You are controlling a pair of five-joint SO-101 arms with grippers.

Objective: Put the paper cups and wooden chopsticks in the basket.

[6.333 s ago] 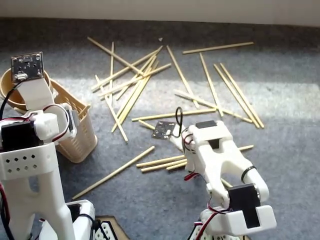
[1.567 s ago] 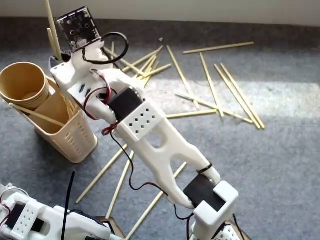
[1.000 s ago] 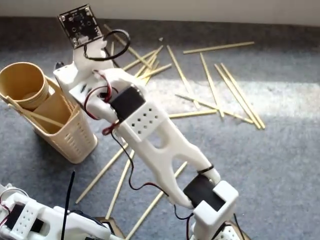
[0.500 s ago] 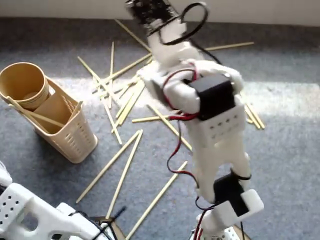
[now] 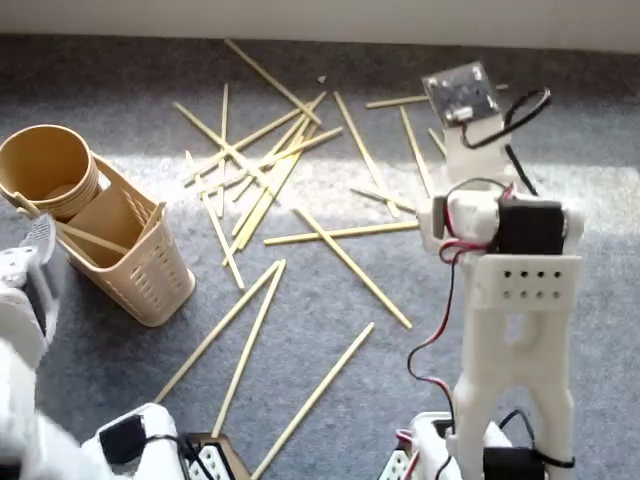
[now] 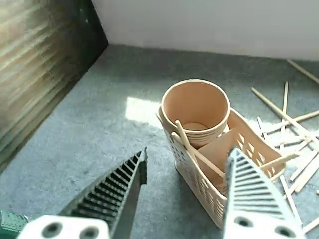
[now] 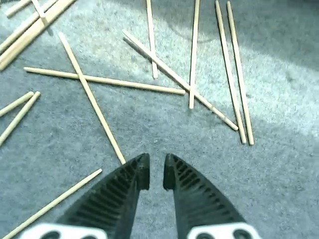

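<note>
Swung away from the basket point(image 5: 150, 280) within the last half second, the right arm point(image 5: 515, 290) is now stood upright at the right of the carpet point(image 5: 610, 350). At the left, the left gripper point(image 6: 188, 152) is held partly open near the basket, where one stack of paper cups point(image 5: 45, 170), uncountable singly, and about three wooden chopsticks point(image 5: 90, 238) are lodged. Roughly twenty loose chopsticks point(image 5: 345, 232) are strewn rightwards, and the right gripper point(image 7: 156, 172) is poised over them, fingers a narrow gap apart on nothing. Those fingers should be spread wider and lowered astride the middle of one stick lying clear of crossings.
</note>
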